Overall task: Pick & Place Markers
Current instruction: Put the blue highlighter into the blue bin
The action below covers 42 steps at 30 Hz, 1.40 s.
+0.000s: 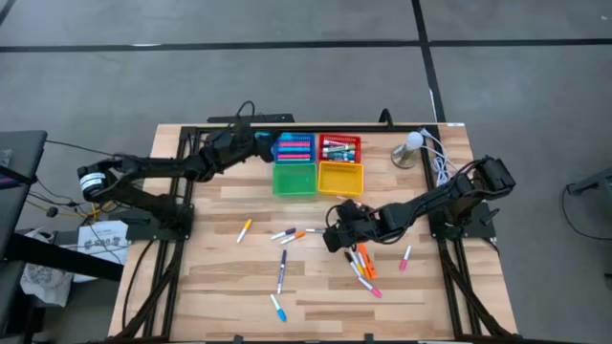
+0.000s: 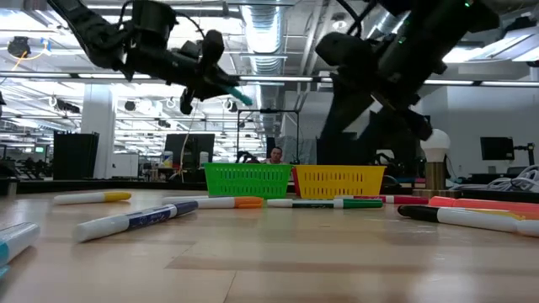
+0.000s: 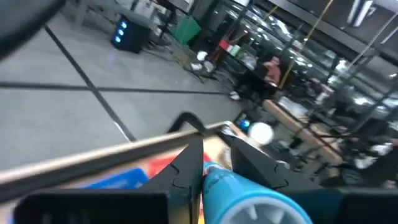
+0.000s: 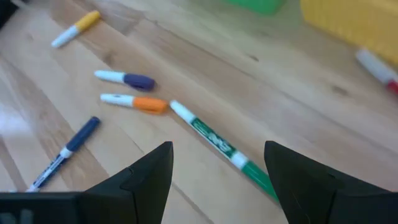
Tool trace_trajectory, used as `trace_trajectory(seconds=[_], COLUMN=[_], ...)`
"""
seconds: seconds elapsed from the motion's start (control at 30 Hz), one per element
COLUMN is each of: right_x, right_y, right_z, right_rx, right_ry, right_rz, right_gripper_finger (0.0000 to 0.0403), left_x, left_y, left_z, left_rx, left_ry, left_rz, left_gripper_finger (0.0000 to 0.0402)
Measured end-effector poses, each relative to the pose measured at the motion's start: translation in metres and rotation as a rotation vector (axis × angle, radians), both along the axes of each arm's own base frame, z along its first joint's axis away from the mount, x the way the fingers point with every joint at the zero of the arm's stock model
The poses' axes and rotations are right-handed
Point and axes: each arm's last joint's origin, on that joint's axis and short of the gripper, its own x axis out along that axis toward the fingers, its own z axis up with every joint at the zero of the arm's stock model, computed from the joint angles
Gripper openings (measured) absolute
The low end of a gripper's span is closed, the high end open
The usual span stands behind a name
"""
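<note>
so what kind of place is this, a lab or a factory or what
Probably a robotics lab or workshop in a big open industrial hall: a wooden table on a bare concrete floor, exposed ceiling pipes with strip lights, and more benches with monitors behind.

Right gripper [image 1: 337, 238] hangs with fingers spread over bare wood; a green marker [image 4: 221, 146] lies between them, an orange-capped marker [image 4: 134, 102] and a purple-capped one [image 4: 124, 78] just beyond; a cluster of markers [image 1: 363, 268] crowds its near side; the yellow tray [image 1: 340, 178] and green tray [image 1: 295, 179] wall off the far side; open tabletop [image 1: 210, 277] spreads toward the left arm's side.
</note>
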Motion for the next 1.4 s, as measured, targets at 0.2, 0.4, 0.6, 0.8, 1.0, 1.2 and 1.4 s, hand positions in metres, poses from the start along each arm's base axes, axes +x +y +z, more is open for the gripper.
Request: trace_trajectory(seconds=[0.2,0.4,0.6,0.8,1.0,1.2,1.4], right_x=[-0.006,-0.005,-0.006,-0.007,-0.007,-0.007,-0.006], right_y=[0.002,-0.002,-0.003,-0.003,-0.003,-0.003,-0.003], right_z=[-0.003,-0.004,-0.004,-0.005,-0.005,-0.005,-0.004], right_rx=[0.000,0.000,-0.002,-0.005,-0.005,-0.003,0.011], right_ry=[0.026,0.030,0.046,0.054,0.055,0.052,0.040], right_rz=[-0.059,-0.072,-0.071,-0.071,-0.071,-0.071,-0.083], right_gripper_finger=[0.0244,0.0244,0.0244,0.0244,0.0244,0.0244,0.0244], left_x=[0.008,0.028,0.036,0.040,0.040,0.041,0.041], left_y=[0.024,0.034,0.035,0.038,0.038,0.038,0.038], left_z=[-0.027,-0.045,-0.047,-0.057,-0.059,-0.059,-0.059], left_rx=[-0.055,-0.134,-0.105,-0.115,-0.124,-0.122,-0.145], left_ry=[0.098,0.122,0.135,0.167,0.169,0.165,0.153], left_rz=[-0.073,-0.145,-0.161,-0.161,-0.160,-0.160,-0.158], left_gripper_finger=[0.0076,0.0076,0.0076,0.0076,0.0078,0.0100,0.0123])
